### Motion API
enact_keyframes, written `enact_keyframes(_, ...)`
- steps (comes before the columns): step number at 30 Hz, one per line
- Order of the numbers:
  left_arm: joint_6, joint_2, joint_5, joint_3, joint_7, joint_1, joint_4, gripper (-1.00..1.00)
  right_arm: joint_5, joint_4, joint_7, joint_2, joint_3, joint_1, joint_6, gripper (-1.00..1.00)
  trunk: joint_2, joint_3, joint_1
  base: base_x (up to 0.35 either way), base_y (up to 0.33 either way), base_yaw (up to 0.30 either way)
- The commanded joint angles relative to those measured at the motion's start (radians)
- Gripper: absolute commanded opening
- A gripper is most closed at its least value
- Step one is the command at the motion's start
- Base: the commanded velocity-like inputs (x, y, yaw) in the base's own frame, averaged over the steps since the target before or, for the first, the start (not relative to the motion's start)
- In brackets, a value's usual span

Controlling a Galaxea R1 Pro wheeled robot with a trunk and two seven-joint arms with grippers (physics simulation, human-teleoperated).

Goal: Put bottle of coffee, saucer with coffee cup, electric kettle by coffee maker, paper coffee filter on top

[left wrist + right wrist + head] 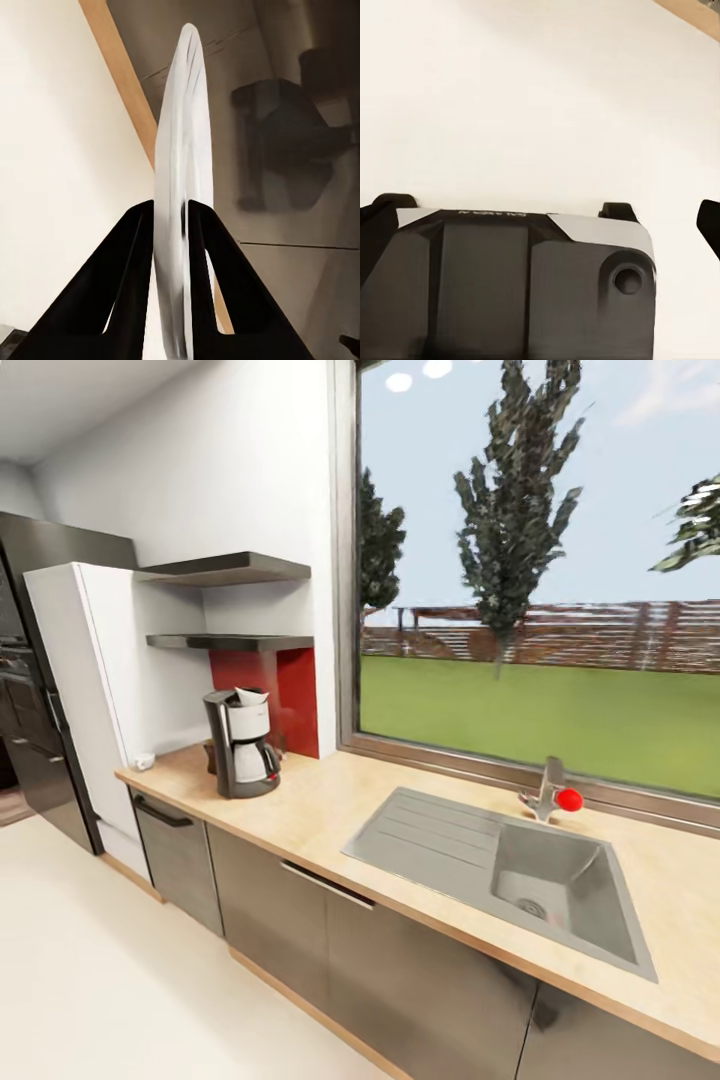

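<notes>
The black coffee maker (241, 746) stands on the light-wood countertop (330, 805) near its left end, with a white paper coffee filter (251, 697) on its top. A small dark jar, probably the bottle of coffee (210, 757), peeks out behind it. A tiny white coffee cup (145, 760) sits by the wall further left. Above hangs the thin black kitchen shelf (228, 642). My left gripper (174, 255) is shut on the white saucer (184, 142), seen edge-on. My right gripper (540, 225) is open with nothing in it. The electric kettle is out of view.
A steel sink (470, 850) with a drainer and a red-knobbed tap (556, 796) is set into the counter's right part. A white fridge (85, 690) and a dark oven column (25, 740) close the left end. A thicker black board (225, 568) hangs above the shelf.
</notes>
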Motion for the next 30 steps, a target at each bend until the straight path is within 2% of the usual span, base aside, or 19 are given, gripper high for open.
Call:
enact_keyframes(1, -0.001, 0.000, -0.004, 0.004, 0.001, 0.001, -0.001, -1.00, -0.010, -0.002, -0.005, 0.000, 0.008, 0.000, 0.007, 1.00, 0.000, 0.000, 0.001, 0.164, 0.322, 0.000)
enact_keyframes(18, -0.001, 0.000, -0.004, 0.003, 0.001, 0.001, -0.001, -1.00, -0.010, -0.002, -0.004, -0.002, 0.006, 0.000, 0.008, 1.00, 0.000, -0.001, 0.001, 0.174, 0.319, -0.002)
enact_keyframes(24, -0.001, -0.003, -0.004, 0.004, 0.001, 0.001, -0.001, -1.00, -0.011, -0.002, -0.003, -0.022, 0.006, 0.000, 0.008, 1.00, 0.000, -0.009, 0.001, 0.175, 0.299, -0.097)
enact_keyframes(30, -0.001, -0.005, -0.004, 0.005, 0.001, 0.001, -0.001, -1.00, -0.011, -0.002, -0.004, -0.036, 0.006, 0.000, 0.008, 1.00, 0.000, -0.018, 0.001, 0.068, 0.081, -0.065)
